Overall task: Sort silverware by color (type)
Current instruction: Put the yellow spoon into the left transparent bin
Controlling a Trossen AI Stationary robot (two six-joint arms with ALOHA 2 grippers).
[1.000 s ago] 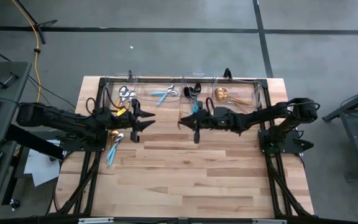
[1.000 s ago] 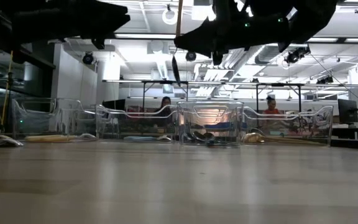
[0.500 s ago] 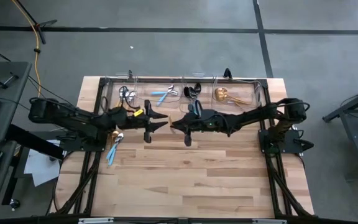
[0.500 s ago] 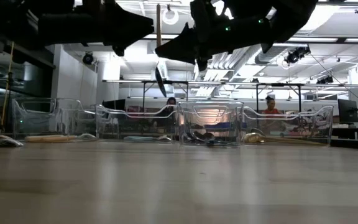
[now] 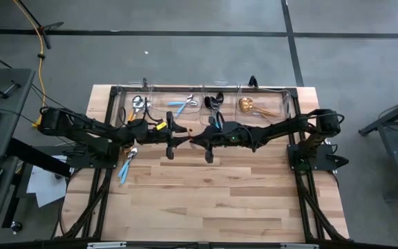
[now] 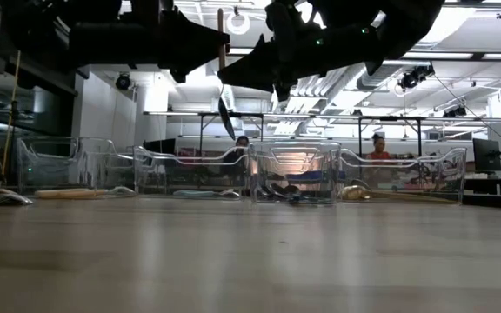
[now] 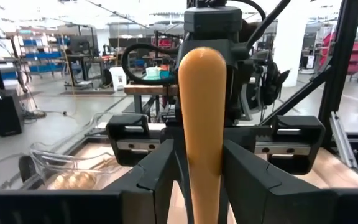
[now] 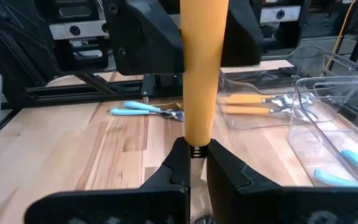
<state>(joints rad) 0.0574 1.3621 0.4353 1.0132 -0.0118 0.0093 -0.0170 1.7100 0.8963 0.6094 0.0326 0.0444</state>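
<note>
An orange-handled piece of silverware (image 6: 222, 52) stands upright in the air over the table's middle, handle up and dark head (image 6: 226, 117) down. My right gripper (image 5: 193, 138) is shut on it. My left gripper (image 5: 182, 138) faces it from the table's left. It is open, with a finger (image 7: 160, 171) on each side of the orange handle (image 7: 202, 118). Two light-blue-handled pieces (image 5: 126, 166) lie flat on the table at the left. My right gripper pinches the piece between its two fingers at the thin neck just under the orange handle (image 8: 194, 146). The fingers come level from the table's right and lie across it. The piece stands upright, lifted clear of the table. My left gripper: I cannot tell whether its fingers touch the handle.
A row of clear bins (image 5: 206, 104) runs along the far edge. They hold orange-handled (image 8: 253, 102), light-blue-handled (image 5: 182, 105), black (image 5: 214, 102) and gold (image 5: 249, 106) pieces. The wooden table (image 5: 213, 200) stretches toward its near edge. People show in the room behind (image 6: 379, 143).
My left gripper has gone toward the table's right until its fingers flank the orange handle. My right gripper first carried the upright piece a little toward the table's left and has since kept still.
</note>
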